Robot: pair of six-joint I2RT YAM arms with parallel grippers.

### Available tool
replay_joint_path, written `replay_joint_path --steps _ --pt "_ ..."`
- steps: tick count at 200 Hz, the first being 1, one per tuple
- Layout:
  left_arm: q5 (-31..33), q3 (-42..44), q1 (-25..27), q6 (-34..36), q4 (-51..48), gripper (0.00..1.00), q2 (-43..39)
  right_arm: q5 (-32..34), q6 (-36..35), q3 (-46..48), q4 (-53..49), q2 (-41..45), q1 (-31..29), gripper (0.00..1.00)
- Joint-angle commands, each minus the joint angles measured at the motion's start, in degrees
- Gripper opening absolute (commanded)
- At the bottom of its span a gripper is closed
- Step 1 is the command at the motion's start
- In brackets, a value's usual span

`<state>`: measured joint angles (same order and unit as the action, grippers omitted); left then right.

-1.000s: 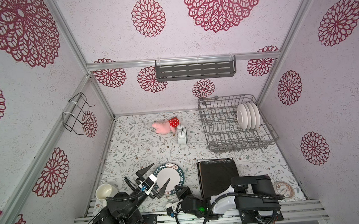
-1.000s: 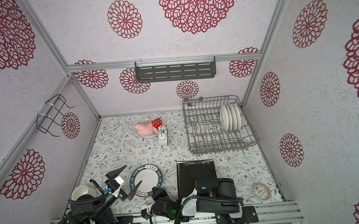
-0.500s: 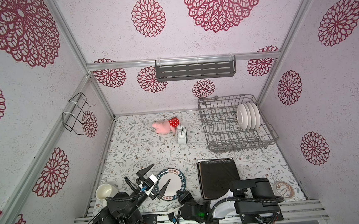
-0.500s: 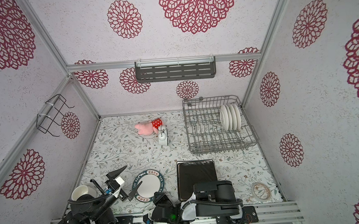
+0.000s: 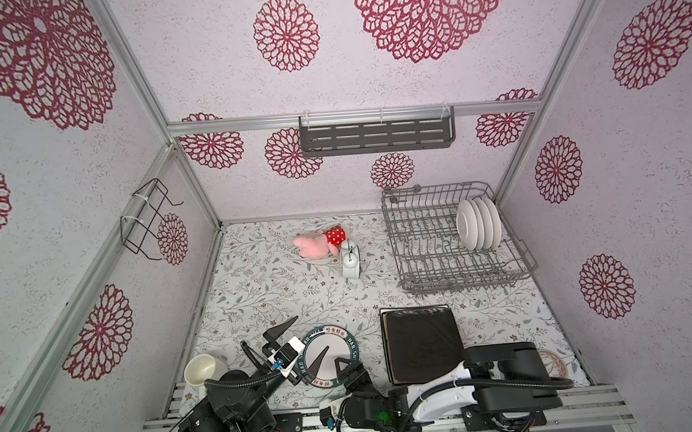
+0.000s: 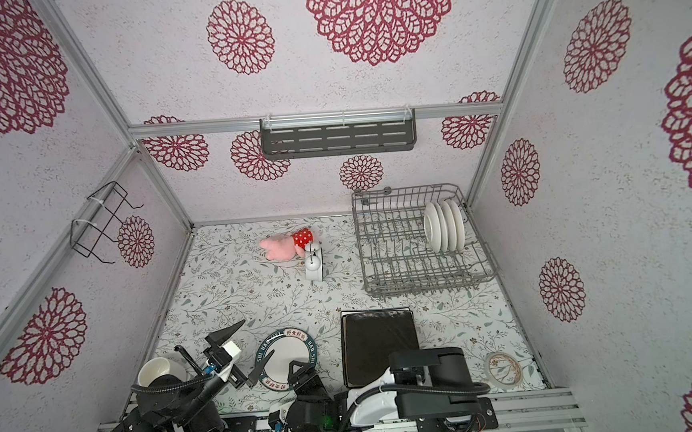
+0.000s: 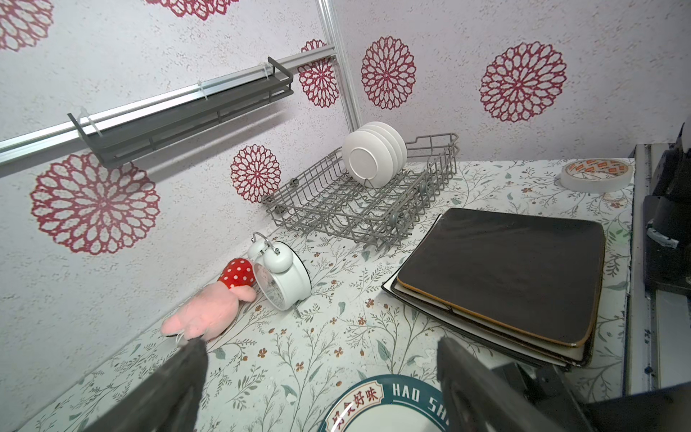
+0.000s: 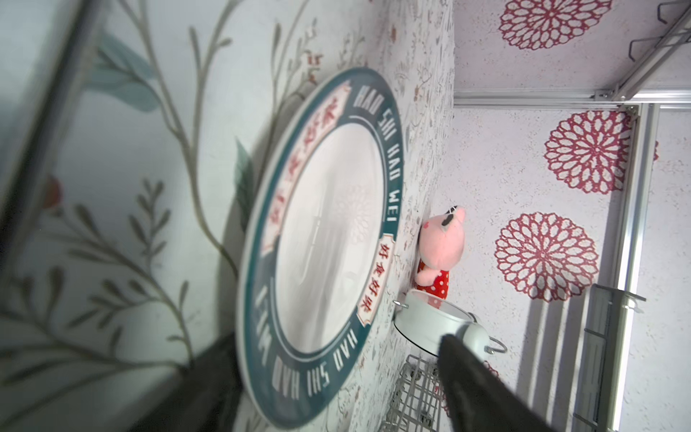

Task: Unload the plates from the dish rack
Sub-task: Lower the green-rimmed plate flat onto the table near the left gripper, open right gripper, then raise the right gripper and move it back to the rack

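Plates in two places. Upright between the tines at the far right end of the dish rack: a tight row of round white plates, seen in both top views and, from their undersides, in the left wrist view. Rack itself at the far right corner of the table, close to the back and right walls. Already out and flat on the table near the front edge: a round plate with a teal lettered rim, and just to its right a stack of square and rectangular plates, dark one on top, cream-edged one beneath, white black-rimmed one lowest. Left end effector spread wide and gripping nothing, hovering over the left side of the teal-rimmed plate, one finger above its rim. Right end effector low at the near rim of that same plate, fingers well apart in the right wrist view with the plate's edge between them; contact with the plate impossible to tell. Elsewhere on the table: white mug at the front left, white alarm clock touching a pink plush toy near the back, roll of tape at the front right.
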<state>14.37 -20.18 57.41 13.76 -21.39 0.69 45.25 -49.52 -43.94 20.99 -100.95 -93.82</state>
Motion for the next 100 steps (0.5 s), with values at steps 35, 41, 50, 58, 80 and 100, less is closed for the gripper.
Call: replay_joint_path --steps 35,41,50,58,80,100 --pt "0.20 0.59 0.08 1.66 0.07 0.98 0.36 0.65 11.99 -7.06 -24.47 14.81 -0.67 0.99" --pt "0.37 0.59 -0.06 2.07 0.28 0.98 0.45 4.10 13.97 -9.23 -26.04 16.45 0.07 0.99" --pt "1.00 0.50 -0.10 2.26 0.76 0.99 0.45 8.40 17.12 -12.88 -30.67 18.19 1.54 0.99" --pt "1.80 0.45 -0.30 2.29 1.24 0.99 0.30 11.86 20.42 -16.71 -35.86 20.00 3.11 0.99" --pt "2.44 0.72 -1.01 2.92 1.87 0.99 -0.03 20.28 27.42 -22.70 -42.20 26.88 8.88 0.99" --pt "1.96 0.50 -1.68 2.85 1.36 0.99 -0.16 21.80 31.55 -22.49 -38.01 38.66 17.06 0.99"
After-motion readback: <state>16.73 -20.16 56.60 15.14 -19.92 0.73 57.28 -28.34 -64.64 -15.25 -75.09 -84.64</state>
